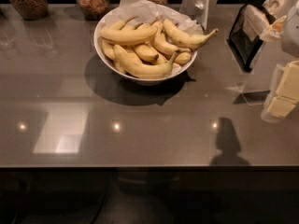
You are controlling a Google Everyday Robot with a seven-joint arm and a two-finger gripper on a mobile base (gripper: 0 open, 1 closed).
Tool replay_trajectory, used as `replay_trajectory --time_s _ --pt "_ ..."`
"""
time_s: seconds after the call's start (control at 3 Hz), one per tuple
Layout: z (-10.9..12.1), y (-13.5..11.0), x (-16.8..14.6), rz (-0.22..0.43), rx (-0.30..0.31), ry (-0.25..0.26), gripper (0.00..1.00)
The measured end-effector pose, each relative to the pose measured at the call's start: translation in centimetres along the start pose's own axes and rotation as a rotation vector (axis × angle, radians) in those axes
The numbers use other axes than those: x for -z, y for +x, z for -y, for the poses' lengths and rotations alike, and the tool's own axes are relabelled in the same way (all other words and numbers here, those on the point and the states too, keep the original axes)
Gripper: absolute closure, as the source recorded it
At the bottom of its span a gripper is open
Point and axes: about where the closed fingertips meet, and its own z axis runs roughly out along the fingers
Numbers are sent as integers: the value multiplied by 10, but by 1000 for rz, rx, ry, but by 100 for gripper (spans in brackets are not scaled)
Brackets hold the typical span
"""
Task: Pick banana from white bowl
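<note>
Beginning the approach step, judging by the layout; hovering the gripper [283, 93] at the right edge of the table, claw state impossible to tell; locating the banana [128, 35] atop the pile in the white bowl [150, 80] near the far edge. Next, probably calling for reaching left and descending onto its middle, avoiding neighbouring bananas [142, 68].

Banana [128, 35] atop pile in white bowl [149, 80]; gripper [281, 97] at right edge, well apart from bowl.
</note>
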Motion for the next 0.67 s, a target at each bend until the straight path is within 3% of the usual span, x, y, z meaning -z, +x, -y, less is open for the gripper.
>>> replay_trajectory --time_s 0.33,0.67 --pt "0 0 0 0 0 0 0" --pt "2 -17 3 56 21 30 0"
